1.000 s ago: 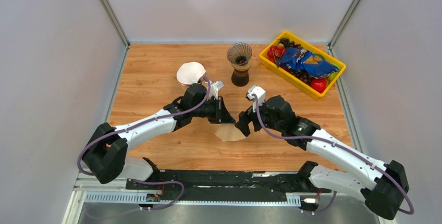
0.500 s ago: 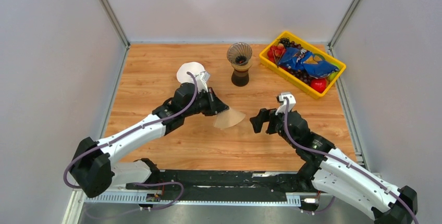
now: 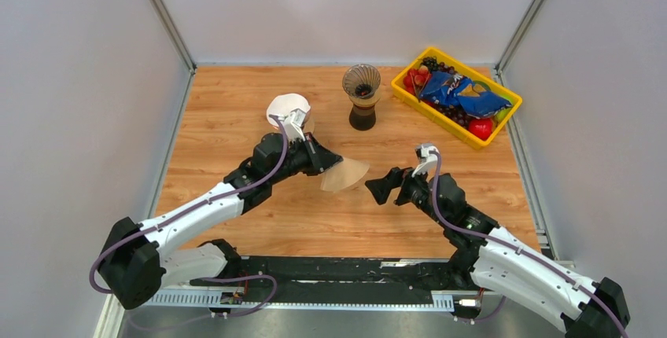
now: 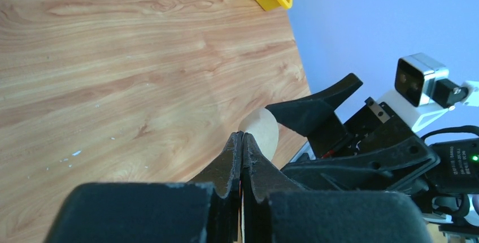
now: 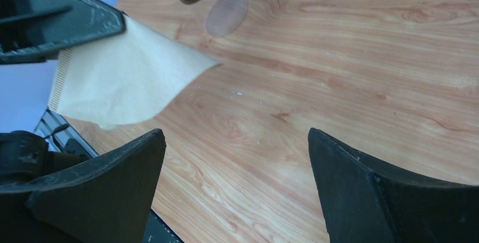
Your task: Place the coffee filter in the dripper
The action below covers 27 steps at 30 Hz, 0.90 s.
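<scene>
The left hand (image 3: pixel 324 162) is pinched tight on the coffee filter (image 3: pixel 346 174), a tan paper cone. In the left wrist view the two fingers (image 4: pixel 233 158) meet with no gap, and only a rounded bit of the filter (image 4: pixel 261 133) shows past their tips. The right wrist view shows the filter (image 5: pixel 121 82) sticking out sideways from the left hand's dark jaws, its seamed edge nearest them and its wide rim pointing over the wood. It looks lifted clear of the worktop (image 3: pixel 228 110), though the height is hard to judge.

The right hand (image 3: pixel 385 184) sits just beside the filter without touching it. Its fingers are spread wide and hold nothing – in its own camera the hand (image 5: pixel 235 135) frames bare wood.

The dripper (image 3: pixel 362 82) stands upright on a dark base (image 3: pixel 362 116) toward the far edge, well apart from the filter, with no paper inside. A white rounded object (image 3: pixel 285 108) – I cannot make out what it is – lies left of the dripper, just behind the left wrist. A yellow bin (image 3: pixel 437 119) sits at the far right corner, holding a blue snack bag (image 3: pixel 464 96) and red fruit (image 3: pixel 481 127).
</scene>
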Tool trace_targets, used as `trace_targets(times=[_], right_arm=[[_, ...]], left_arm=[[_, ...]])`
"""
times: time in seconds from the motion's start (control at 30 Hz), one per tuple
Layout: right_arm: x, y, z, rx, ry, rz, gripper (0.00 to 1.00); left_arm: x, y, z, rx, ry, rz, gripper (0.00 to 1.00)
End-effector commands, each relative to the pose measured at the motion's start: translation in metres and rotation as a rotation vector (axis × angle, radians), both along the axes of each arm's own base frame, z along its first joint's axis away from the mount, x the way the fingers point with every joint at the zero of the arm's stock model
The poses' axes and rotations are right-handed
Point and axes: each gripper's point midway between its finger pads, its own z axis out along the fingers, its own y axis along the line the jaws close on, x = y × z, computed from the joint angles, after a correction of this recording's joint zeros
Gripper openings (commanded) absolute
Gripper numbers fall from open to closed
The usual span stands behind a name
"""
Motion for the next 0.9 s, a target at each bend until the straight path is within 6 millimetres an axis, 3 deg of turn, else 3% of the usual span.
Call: trace_targets(times=[0.0,0.27,0.87], right_arm=[[0.011,0.007,0.045,0.146,-0.087,-0.032,1.0],[0.019,0.005,0.036,0.104,-0.07,-0.068,1.0],[0.019,0.015,0.063,0.147,-0.111,-0.023,1.0]], left_arm=[[-0.002,-0.01,0.026,-0.093,-0.059,-0.039,0.0],[-0.003,-0.009,0.028,-0.101,-0.068,-0.039,0.0],[-0.002,-0.011,0.021,-0.081,-0.069,-0.047,0.0]])
